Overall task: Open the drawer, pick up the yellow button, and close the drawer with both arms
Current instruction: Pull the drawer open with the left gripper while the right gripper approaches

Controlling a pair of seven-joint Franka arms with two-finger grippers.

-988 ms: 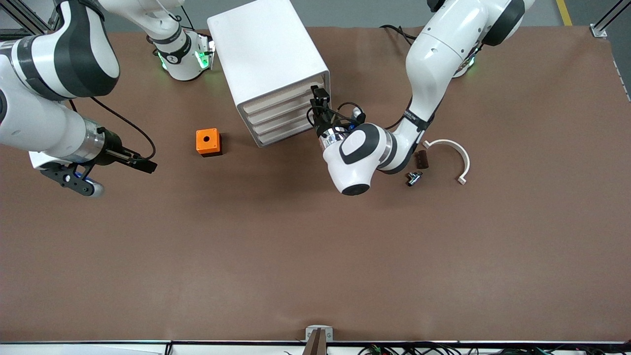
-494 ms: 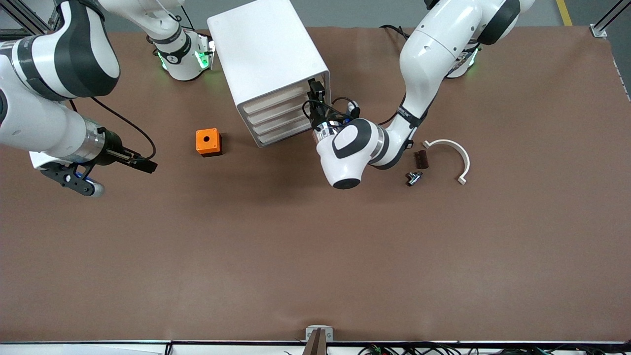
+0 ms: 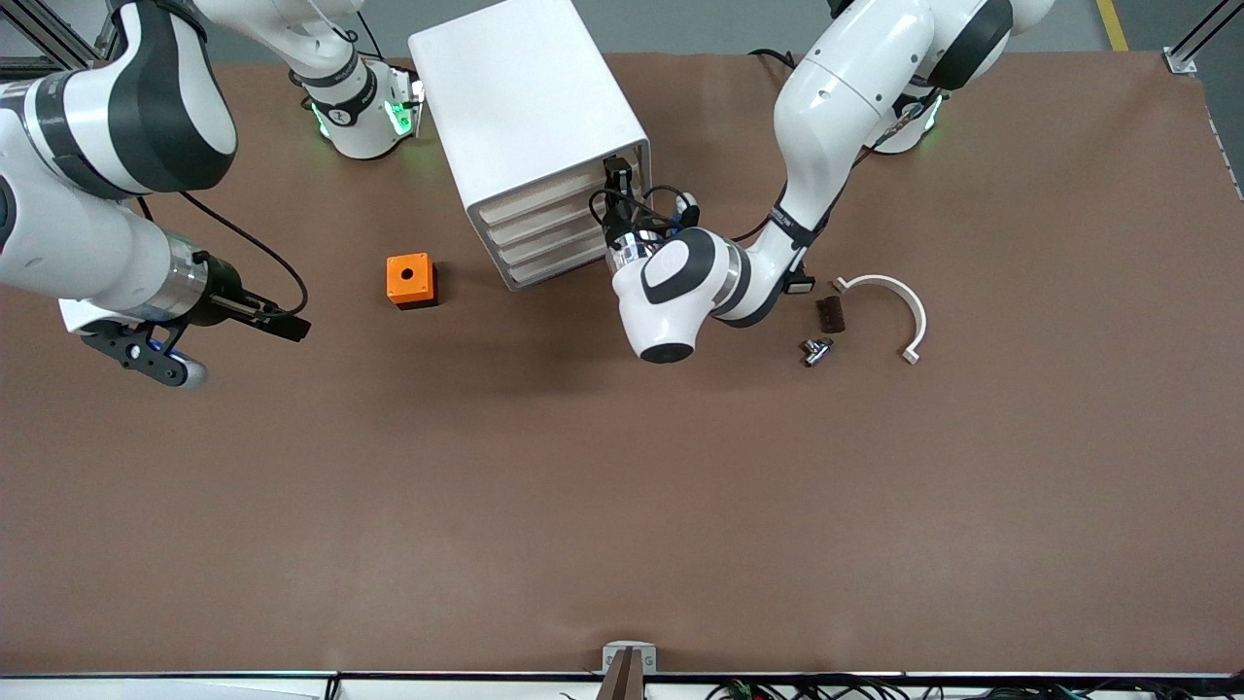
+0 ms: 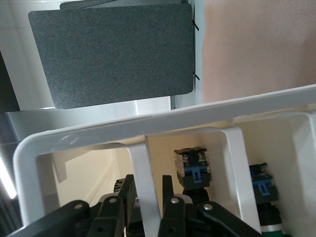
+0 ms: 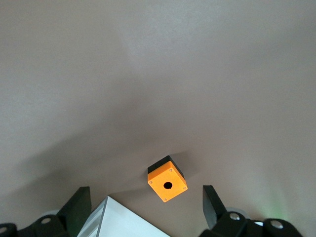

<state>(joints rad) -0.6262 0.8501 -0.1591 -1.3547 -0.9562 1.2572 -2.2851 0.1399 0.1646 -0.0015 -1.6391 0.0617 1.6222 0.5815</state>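
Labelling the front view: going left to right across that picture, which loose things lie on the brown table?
Orange cube with a round hole → white boxy cabinet → small dark brown block → curved white plastic half-ring.

A robotics lab: two white Franka arms (image 3: 836,107) stand bolted along one edge of a wide table (image 3: 622,506) under brown matting; aluminium frame posts (image 3: 1200,39) rise at the corners; loose cables (image 3: 826,688) trail along the table's near edge.
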